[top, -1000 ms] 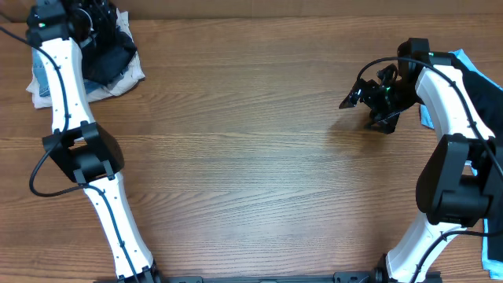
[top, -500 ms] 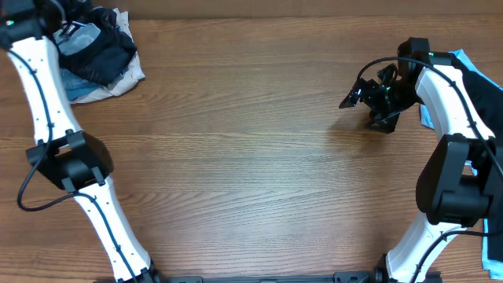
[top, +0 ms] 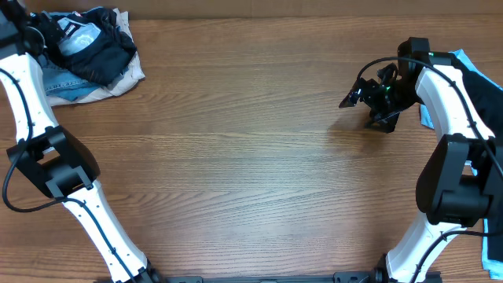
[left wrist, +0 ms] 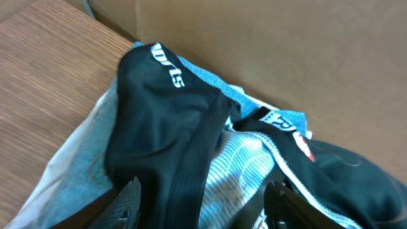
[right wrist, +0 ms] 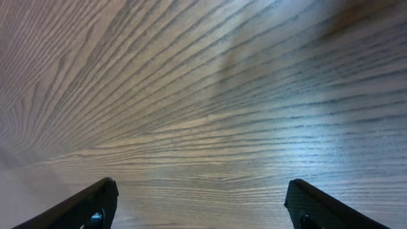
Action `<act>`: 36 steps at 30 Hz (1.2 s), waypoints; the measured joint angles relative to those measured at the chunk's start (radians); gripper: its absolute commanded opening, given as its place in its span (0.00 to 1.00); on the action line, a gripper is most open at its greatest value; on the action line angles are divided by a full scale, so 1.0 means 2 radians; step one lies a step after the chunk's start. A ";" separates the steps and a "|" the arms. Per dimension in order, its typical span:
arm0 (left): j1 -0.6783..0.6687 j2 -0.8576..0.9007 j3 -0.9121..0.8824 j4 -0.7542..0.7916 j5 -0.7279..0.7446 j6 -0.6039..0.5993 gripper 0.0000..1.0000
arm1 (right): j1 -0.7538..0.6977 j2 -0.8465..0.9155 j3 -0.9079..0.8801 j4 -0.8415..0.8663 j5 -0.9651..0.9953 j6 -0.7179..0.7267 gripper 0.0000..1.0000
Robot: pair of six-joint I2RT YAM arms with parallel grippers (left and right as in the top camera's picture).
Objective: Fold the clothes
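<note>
The clothes lie in a crumpled pile at the table's far left corner: black fabric over light blue and pale cloth. In the left wrist view a black garment with white lettering drapes over light blue striped cloth. My left gripper is held above the pile, partly open, with a fold of the black fabric below its fingers. It sits at the pile's left end in the overhead view. My right gripper hovers open over bare wood, nothing between its fingers.
A black-and-light-blue garment hangs at the right table edge behind the right arm. A brown cardboard wall rises just behind the pile. Bare wooden tabletop stretches between the two arms.
The left arm has swung left, carrying its gripper from above the pile to the pile's left end, and its jaws have narrowed a little. The right arm has not moved.
</note>
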State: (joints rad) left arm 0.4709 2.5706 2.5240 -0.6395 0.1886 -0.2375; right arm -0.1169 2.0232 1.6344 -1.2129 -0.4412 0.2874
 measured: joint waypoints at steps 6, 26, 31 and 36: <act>0.000 0.000 -0.068 0.057 -0.002 0.005 0.70 | 0.000 0.000 0.000 -0.006 0.000 0.000 0.89; 0.000 -0.106 -0.056 0.018 0.001 0.006 1.00 | 0.000 0.000 0.000 -0.002 0.000 0.001 0.89; 0.000 -0.211 -0.040 -0.024 0.033 0.006 1.00 | 0.000 -0.002 0.005 -0.002 0.000 0.000 0.89; 0.000 -0.283 -0.037 -0.106 0.106 -0.016 1.00 | 0.000 -0.055 0.007 -0.010 0.000 0.000 0.89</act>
State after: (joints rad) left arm 0.4709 2.0048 2.4493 -0.8524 0.4015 -0.2691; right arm -0.1169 1.9133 1.6489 -1.2331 -0.4408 0.2882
